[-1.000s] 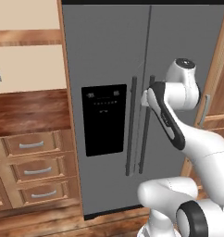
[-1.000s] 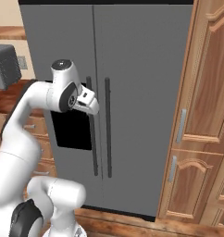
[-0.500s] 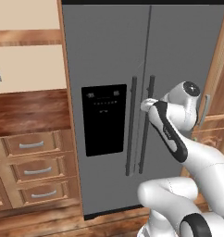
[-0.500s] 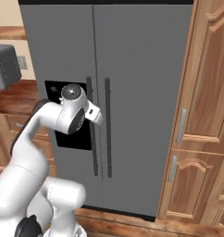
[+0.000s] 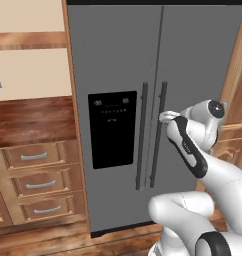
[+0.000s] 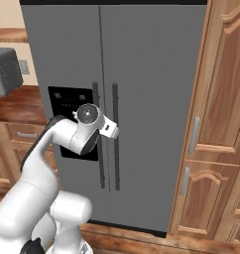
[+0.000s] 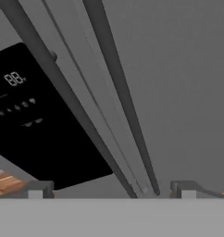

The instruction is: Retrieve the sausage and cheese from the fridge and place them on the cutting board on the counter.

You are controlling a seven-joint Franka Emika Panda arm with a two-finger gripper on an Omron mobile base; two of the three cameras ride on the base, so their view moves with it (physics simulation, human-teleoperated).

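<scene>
Facing the fridge, both grey doors closed, seam running straight down the middle. Two long dark vertical handles flanking that seam: left handle, right handle. Black dispenser panel set into the left door, at 9 o'clock from the handles, pale display marks near its top.

White arm bent at the elbow, hand reaching toward the right-hand door, gripper just beside the right handle about midway up; contact with the handle not clear from either base view. Seen from the right base view, gripper pointing at the handle pair, at 3 o'clock from the round dark-capped wrist joint.

Through the hand view, both handles crossing as slanted dark bars, dispenser panel at 9 o'clock, two small dark fingertips at the bottom corners. Jaws spread wide apart, a dark handle running down between them.

Counter of dark reddish wood at 9 o'clock from the fridge, wooden drawers with silver pulls beneath. Tall wooden cabinet at 3 o'clock from the fridge. Grey appliance on the counter at far left of the right base view.
</scene>
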